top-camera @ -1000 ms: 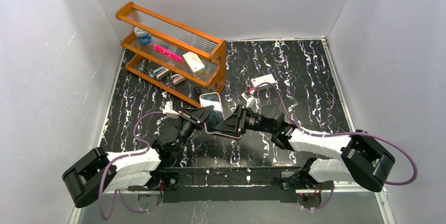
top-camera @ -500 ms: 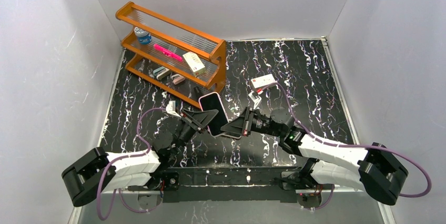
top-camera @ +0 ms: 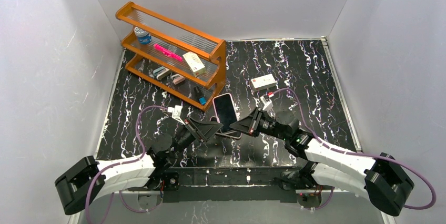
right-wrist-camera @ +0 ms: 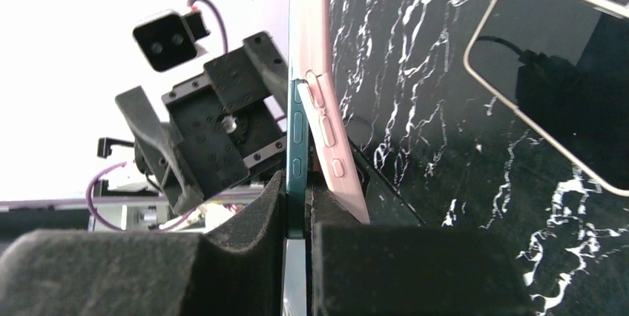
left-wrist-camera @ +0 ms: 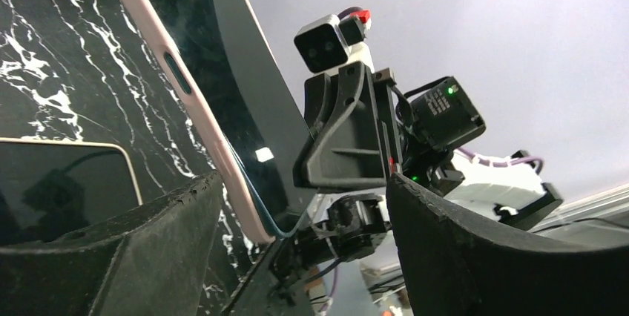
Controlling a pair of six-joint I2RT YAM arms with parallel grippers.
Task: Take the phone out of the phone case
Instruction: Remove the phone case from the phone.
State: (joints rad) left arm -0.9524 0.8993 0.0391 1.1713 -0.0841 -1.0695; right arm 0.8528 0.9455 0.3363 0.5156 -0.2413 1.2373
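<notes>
The phone [right-wrist-camera: 297,145], teal-edged with a dark screen [left-wrist-camera: 245,93], stands on edge above the table. Its pink phone case [right-wrist-camera: 326,134] has peeled away at the near corner and still wraps the rest [left-wrist-camera: 189,101]. In the top view, phone and case [top-camera: 225,110] tilt up at the table's middle. My right gripper [right-wrist-camera: 297,219] is shut on the phone's bare edge and comes in from the right [top-camera: 244,125]. My left gripper [left-wrist-camera: 304,212] stands open just left of the case [top-camera: 210,129], touching nothing.
A second phone [left-wrist-camera: 67,182] with a gold rim lies flat on the black marble table [top-camera: 294,71], under the held one [right-wrist-camera: 552,71]. An orange wooden rack [top-camera: 173,50] with small items stands at the back left. A white box [top-camera: 263,81] lies behind the grippers.
My right gripper shut on the phone, then my left gripper opened and let go. The phone and case moved right and tipped more upright.
</notes>
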